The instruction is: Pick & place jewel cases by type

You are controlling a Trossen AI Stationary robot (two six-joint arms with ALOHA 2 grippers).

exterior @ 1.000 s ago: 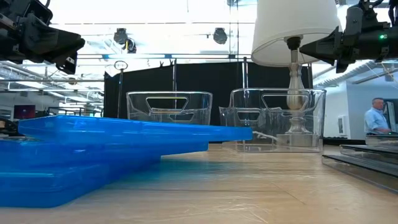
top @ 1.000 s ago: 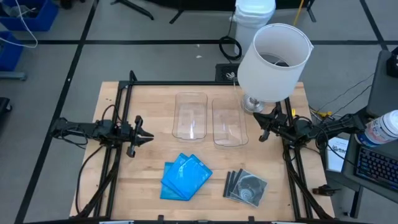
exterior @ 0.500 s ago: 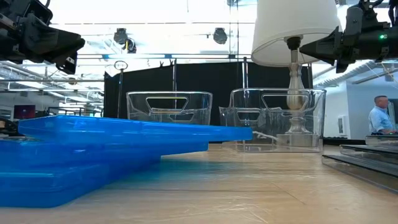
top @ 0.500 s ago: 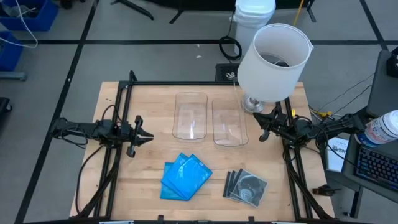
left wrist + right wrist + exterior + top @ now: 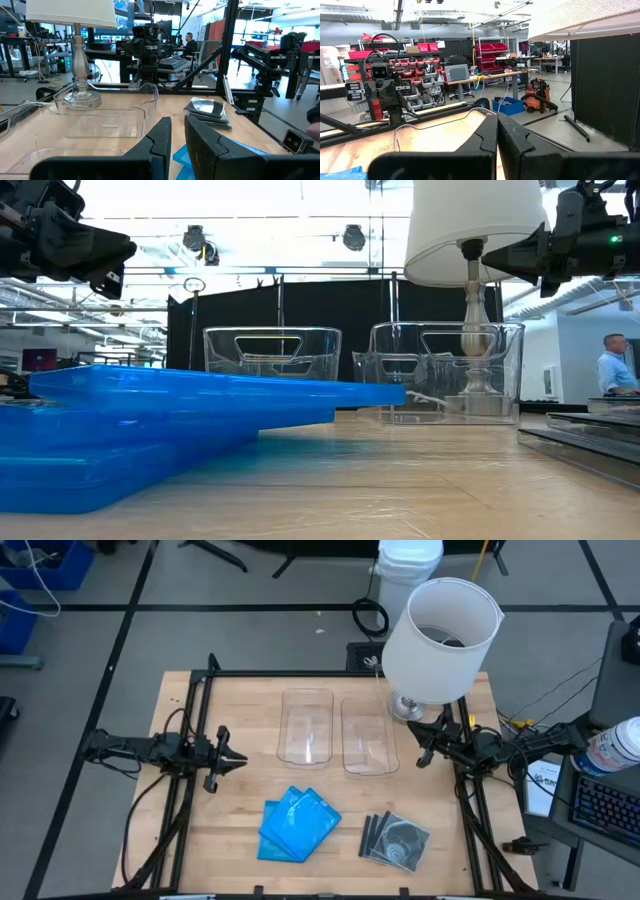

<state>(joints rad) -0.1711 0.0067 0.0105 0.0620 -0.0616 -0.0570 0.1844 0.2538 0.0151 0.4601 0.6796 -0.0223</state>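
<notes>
Tabletop carries two bins, blue cases, disc cases.

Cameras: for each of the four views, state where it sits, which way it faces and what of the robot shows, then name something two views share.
High view: above the table, looking straight down; both arms show, the left tool and the right tool raised at the table's sides.
Low view: at table-top height, looking level past the blue cases to the bins; arms enter from above.
Left wrist view: behind the left tool's near-shut fingers, facing the lamp and disc cases.
Right wrist view: behind the right tool, facing the left arm.
Shared: high and low views both show the lamp.
</notes>
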